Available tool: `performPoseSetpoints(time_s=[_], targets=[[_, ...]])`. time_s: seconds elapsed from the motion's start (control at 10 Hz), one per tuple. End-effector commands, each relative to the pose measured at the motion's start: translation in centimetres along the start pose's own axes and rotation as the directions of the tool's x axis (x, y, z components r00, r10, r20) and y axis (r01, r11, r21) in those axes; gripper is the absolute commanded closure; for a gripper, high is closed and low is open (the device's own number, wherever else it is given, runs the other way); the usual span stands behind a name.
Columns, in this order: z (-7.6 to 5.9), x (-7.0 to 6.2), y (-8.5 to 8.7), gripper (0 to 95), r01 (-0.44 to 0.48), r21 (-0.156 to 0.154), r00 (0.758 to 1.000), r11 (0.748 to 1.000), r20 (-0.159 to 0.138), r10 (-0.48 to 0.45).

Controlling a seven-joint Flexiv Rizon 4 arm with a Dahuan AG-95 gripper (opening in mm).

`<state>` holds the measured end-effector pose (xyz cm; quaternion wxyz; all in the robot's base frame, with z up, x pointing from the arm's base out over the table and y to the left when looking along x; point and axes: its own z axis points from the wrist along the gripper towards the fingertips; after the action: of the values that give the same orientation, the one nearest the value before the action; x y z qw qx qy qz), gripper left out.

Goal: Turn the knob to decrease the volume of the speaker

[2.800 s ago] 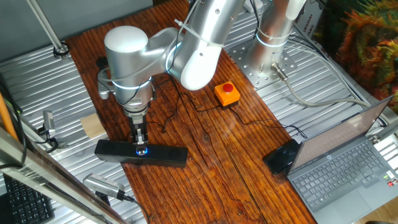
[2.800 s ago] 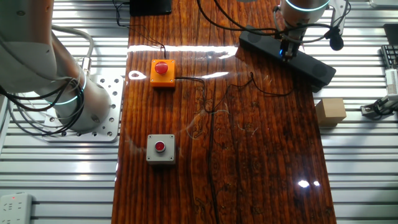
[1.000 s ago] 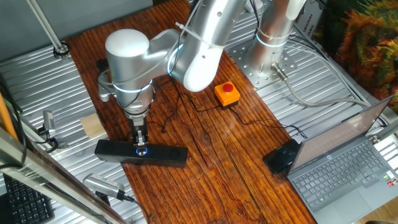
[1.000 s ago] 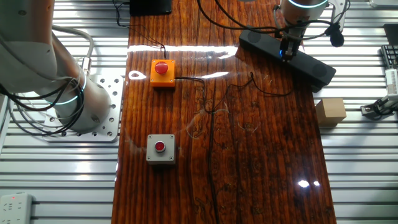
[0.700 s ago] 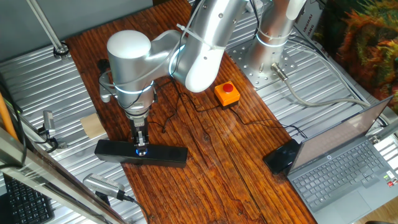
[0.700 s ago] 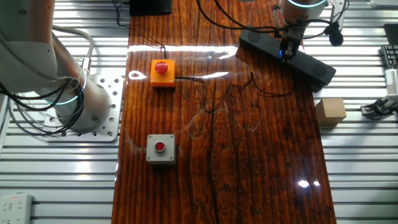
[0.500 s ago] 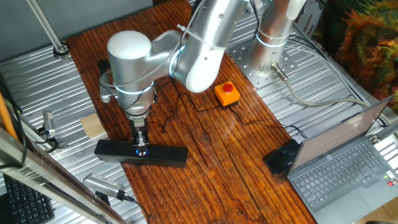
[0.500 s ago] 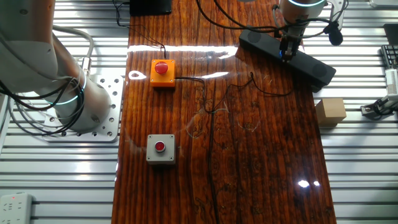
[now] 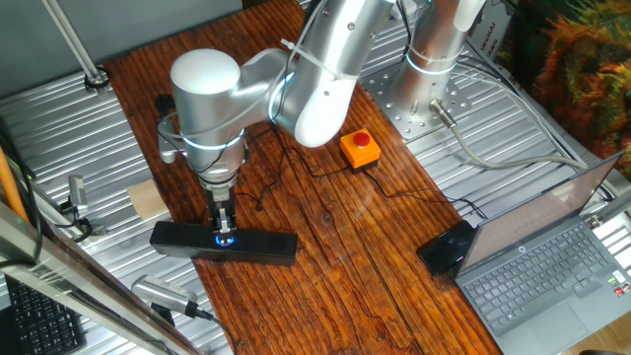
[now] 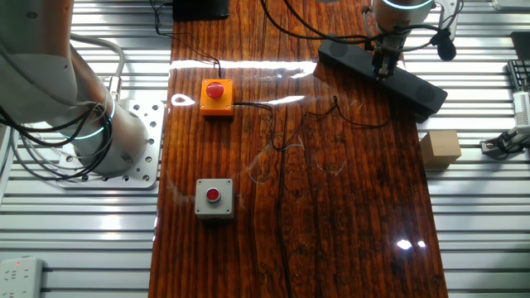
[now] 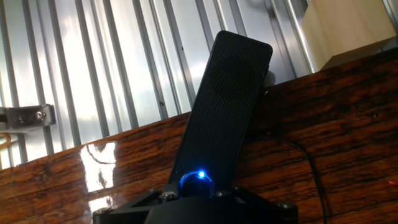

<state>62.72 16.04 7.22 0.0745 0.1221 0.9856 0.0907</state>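
The speaker [image 9: 222,243] is a long black bar lying across the left edge of the wooden table; it also shows in the other fixed view [image 10: 418,89] and in the hand view [image 11: 221,106]. Its knob [image 9: 226,239] glows blue at the bar's middle, and the blue ring [image 11: 196,182] shows at the bottom of the hand view. My gripper [image 9: 225,229] points straight down with its fingers closed on the knob. In the other fixed view the gripper [image 10: 380,69] covers the knob. The fingertips are visible in the hand view.
An orange box with a red button [image 9: 360,148] and a grey box with a red button [image 10: 214,198] sit on the table. A wooden block [image 9: 148,199] lies on the metal rails by the speaker. A black mouse-like device [image 9: 446,248] and a laptop [image 9: 552,261] are at the right. Thin black cables [image 10: 306,116] cross the table.
The wrist and upper arm have turned slightly about the gripper's axis while the fingers stay on the knob. The speaker has not moved.
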Motion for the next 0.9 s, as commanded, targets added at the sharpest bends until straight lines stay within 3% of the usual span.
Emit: performPoseSetpoints(time_s=[0.1,0.4,0.7,0.8,0.9], targets=[[0.03,0.04,-0.10,76.0,-0.003,-0.010,1.000,1.000,0.003,0.003],[0.03,0.04,-0.10,76.0,-0.001,-0.004,1.000,1.000,0.011,0.001],[0.03,0.04,-0.10,76.0,-0.003,-0.031,1.000,1.000,0.018,0.004],[0.03,0.04,-0.10,95.0,-0.002,-0.032,1.000,1.000,0.017,0.002],[0.04,0.05,-0.10,95.0,0.002,-0.020,1.000,1.000,0.011,-0.001]])
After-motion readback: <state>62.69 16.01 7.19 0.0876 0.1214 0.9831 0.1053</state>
